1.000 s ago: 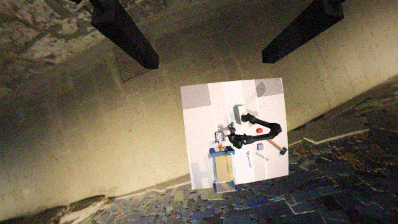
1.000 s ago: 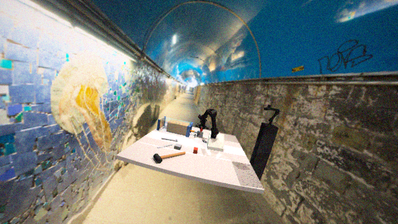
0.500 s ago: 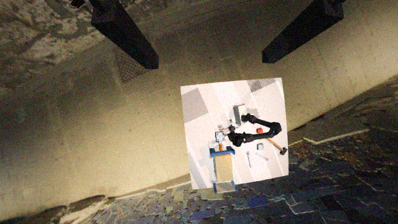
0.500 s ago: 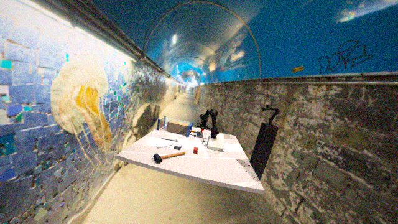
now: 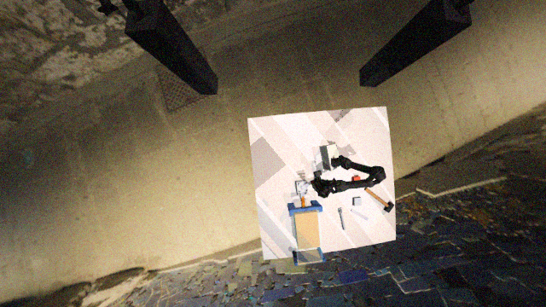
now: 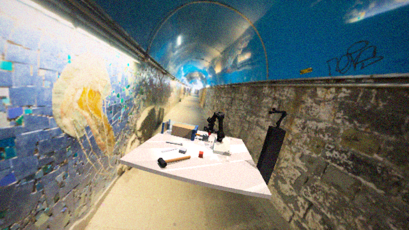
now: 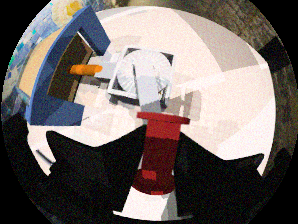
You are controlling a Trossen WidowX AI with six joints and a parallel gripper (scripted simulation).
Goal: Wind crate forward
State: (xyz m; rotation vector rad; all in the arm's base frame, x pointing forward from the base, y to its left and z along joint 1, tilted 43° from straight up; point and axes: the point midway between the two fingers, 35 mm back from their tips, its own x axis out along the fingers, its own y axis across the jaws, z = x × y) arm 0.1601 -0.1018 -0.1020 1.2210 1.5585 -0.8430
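My gripper (image 7: 159, 131) is shut on the red grip (image 7: 162, 131) of the winch handle, whose grey arm (image 7: 148, 95) reaches over the pale round top of the winch (image 7: 131, 75) (image 5: 301, 188) (image 6: 205, 137). The key and hole are hidden, so I cannot tell how the key sits. The cubby has a clear top (image 5: 307, 230) (image 7: 39, 62) and a blue frame (image 5: 316, 208) (image 6: 194, 133) (image 7: 42, 102) at its mouth. A brown face, seemingly the crate (image 7: 61, 82), shows inside the mouth. An orange piece (image 7: 85, 69) (image 5: 303, 201) runs from it towards the winch. The crate's gap and tilt are unclear.
A mallet (image 5: 376, 197) (image 6: 179, 159), a red block (image 5: 356, 177) (image 6: 200, 154), a grey block (image 5: 357, 200) (image 6: 183, 151), a dark grey tool (image 5: 341, 219) (image 6: 174, 143) and a pale rod (image 5: 359, 214) lie on the bench, away from the winch.
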